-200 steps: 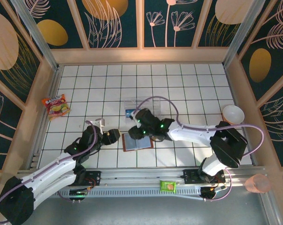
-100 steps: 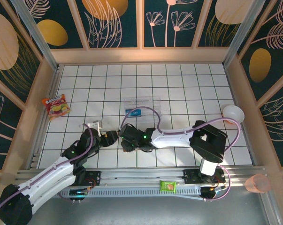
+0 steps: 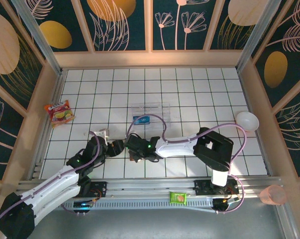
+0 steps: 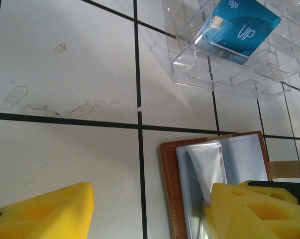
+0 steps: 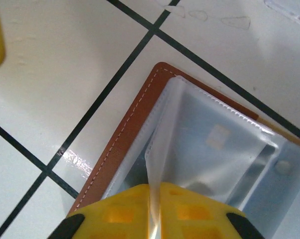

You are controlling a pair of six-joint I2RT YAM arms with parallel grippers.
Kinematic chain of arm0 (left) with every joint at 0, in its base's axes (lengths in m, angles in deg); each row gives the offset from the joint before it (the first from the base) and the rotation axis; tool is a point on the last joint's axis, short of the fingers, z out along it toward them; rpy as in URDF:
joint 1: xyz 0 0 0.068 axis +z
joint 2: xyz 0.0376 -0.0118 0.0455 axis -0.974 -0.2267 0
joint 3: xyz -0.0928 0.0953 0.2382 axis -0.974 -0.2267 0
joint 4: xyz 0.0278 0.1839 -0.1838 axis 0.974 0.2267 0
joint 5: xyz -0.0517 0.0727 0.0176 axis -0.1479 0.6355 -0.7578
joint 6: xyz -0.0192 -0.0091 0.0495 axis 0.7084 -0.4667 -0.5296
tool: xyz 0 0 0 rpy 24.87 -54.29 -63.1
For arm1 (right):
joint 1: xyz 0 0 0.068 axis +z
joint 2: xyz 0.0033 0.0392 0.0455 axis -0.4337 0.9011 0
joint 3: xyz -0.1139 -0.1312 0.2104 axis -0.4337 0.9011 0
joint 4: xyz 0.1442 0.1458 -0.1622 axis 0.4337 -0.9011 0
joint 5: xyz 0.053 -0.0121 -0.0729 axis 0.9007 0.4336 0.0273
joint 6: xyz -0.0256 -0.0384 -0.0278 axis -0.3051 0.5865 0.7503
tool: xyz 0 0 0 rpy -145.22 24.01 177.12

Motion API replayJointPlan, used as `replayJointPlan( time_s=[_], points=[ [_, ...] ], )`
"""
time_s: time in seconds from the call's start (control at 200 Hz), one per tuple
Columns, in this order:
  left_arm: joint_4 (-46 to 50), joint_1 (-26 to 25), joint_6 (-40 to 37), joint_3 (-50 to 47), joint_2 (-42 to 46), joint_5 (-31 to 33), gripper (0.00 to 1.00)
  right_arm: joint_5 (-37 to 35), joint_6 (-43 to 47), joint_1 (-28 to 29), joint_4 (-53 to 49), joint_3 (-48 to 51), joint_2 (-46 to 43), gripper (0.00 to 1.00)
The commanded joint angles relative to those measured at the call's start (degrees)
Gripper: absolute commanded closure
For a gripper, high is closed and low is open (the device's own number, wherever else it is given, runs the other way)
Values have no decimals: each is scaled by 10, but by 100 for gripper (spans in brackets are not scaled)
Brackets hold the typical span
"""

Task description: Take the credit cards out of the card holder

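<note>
1. The right claw (image 5: pixel 152 199) is clenching its yellow fingers (image 5: pixel 115 214) on a raised clear plastic sleeve (image 5: pixel 157 149) of the small brown leather card holder (image 5: pixel 122 139). The holder is lying open on the white tiled table (image 3: pixel 189 89) directly beneath the claw.
2. The left claw (image 4: pixel 152 199) is standing released, with nothing between its fingers. The card holder (image 4: pixel 167 184) is lying just ahead of it, and its right finger is overlapping the sleeves. Whether it is touching them cannot be told.
3. Further ahead of the left claw, a clear plastic box (image 4: pixel 224 74) is holding one blue credit card (image 4: pixel 244 25), apart from the card holder.
4. The card is showing "VIP" and "logo" in pale letters.
5. From overhead, the left claw (image 3: pixel 116 147) and right claw (image 3: pixel 134 151) are nearly meeting, with the right one covering most of the holder.
6. In the same view, an orange-red snack packet (image 3: pixel 59 112) is lying well left of the left claw and a white bowl (image 3: pixel 247 121) well right of the right claw. A green packet (image 3: pixel 178 197) and a pink cup (image 3: pixel 273 194) are sitting back near the arm bases.
7. The left wrist view is showing the holder's closing tab (image 4: pixel 289 168). The right wrist view is showing its pale edge stitching.
</note>
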Motion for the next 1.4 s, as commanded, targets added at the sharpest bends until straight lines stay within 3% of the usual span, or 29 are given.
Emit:
replayJointPlan(
  time_s=[0.0, 0.275, 0.545, 0.696, 0.816, 0.891, 1.116, 1.391],
  points=[
    [-20, 3, -3, -3, -9, -27, 42, -18, -15, 3, 0, 19, -7, 99],
    [-91, 2, -4, -2, -77, -98, 65, 9, -66, -23, 102, 97, -87, 100],
    [-144, -25, -8, 32, -152, -120, 86, 15, -96, -30, 149, 151, -141, 100],
    [-174, -59, -15, 62, -231, -110, 88, 6, -102, -30, 164, 169, -170, 100],
    [-191, -70, -23, 88, -289, -112, 89, -12, -112, -28, 179, 192, -211, 70],
    [-197, -77, -29, 107, -318, -119, 89, -39, -120, -27, 181, 213, -253, 64],
    [-206, -122, -37, 173, -413, -147, 90, -111, -151, -31, 125, 246, -359, 63],
    [-159, -165, -70, 263, -518, -168, 88, -124, -183, -34, 100, 277, -400, 68]
  ],
)
